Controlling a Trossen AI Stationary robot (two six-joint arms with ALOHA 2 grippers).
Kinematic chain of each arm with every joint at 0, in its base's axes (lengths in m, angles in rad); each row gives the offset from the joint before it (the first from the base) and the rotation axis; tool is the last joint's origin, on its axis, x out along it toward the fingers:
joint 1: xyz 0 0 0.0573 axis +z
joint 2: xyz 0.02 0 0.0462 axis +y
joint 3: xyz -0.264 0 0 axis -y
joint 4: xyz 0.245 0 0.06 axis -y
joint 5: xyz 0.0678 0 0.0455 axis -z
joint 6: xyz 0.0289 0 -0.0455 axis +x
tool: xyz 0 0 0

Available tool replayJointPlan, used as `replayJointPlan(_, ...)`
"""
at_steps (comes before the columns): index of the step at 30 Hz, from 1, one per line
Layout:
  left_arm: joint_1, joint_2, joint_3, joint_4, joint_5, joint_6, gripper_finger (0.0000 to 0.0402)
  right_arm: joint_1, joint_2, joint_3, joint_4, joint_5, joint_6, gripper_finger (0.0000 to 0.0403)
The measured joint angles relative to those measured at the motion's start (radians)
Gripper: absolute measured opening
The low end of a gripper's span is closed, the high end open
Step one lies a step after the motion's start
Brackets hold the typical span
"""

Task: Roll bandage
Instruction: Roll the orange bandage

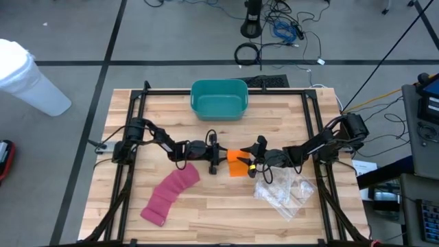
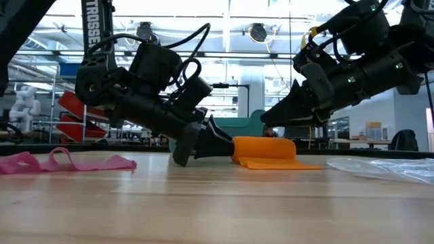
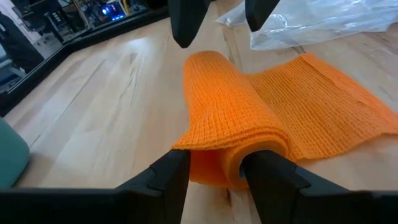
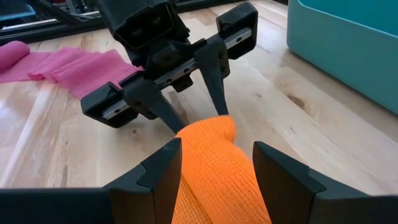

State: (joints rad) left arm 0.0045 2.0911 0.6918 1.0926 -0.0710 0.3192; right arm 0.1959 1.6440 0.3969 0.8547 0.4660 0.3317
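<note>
Bandage: the orange bandage (image 1: 238, 163) lies mid-table, part rolled, its loose tail flat on the wood.
My left gripper (image 3: 214, 180): fingers parted astride one end of the roll (whether the pads press it, I can't tell).
My right gripper (image 4: 217, 177): parted astride the other end.
Doing it well: I'd turn both ends together, keeping the layers tight and square.
Writing: "TROSSEN" on the arm (image 2: 90, 24).

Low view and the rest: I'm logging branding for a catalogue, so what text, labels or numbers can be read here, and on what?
"TROSSEN": white letters running down the upright post at the upper left of the low view.
No other writing can be read: nothing legible shows on the orange bandage, the pink bandage, the teal bin or the plastic bag.
</note>
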Motion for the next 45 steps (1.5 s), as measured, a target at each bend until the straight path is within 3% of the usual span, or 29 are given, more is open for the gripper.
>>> replayJointPlan(13, 0.033, 0.0, -0.001, 0.016, -0.036, 0.02, 0.0159, -0.013, 0.0, 0.0, 0.002, -0.001, -0.002, 0.0183)
replayJointPlan(18, 0.066, 0.0, -0.001, 0.008, 0.041, 0.001, 0.0153, -0.024, 0.0, 0.0, 0.003, -0.001, 0.0, 0.0183)
replayJointPlan(23, 0.077, 0.0, -0.001, 0.008, 0.1, -0.023, 0.0104, -0.025, 0.0, 0.0, 0.003, 0.0, -0.002, 0.0183)
replayJointPlan(31, 0.083, 0.001, -0.001, -0.019, 0.084, -0.026, 0.0011, -0.025, 0.0, 0.0, 0.002, 0.0, -0.003, 0.0183)
replayJointPlan(45, 0.086, -0.002, 0.001, -0.059, 0.078, -0.034, 0.004, -0.057, 0.0, 0.0, -0.036, 0.001, -0.003, 0.0183)
